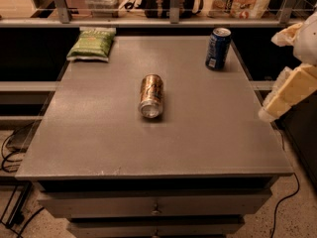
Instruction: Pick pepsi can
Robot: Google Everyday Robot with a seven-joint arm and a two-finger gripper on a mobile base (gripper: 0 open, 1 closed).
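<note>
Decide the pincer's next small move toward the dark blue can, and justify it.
Probably swing the cream pincer inward and back: it hangs beside the grey table's right edge, apart from the dark blue silver-topped can near the far right corner.

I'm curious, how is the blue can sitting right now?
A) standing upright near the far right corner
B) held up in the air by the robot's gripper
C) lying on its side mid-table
A: the pepsi can stands upright near the far right corner of the table, while the gripper hangs off the table's right edge, apart from it.
</note>
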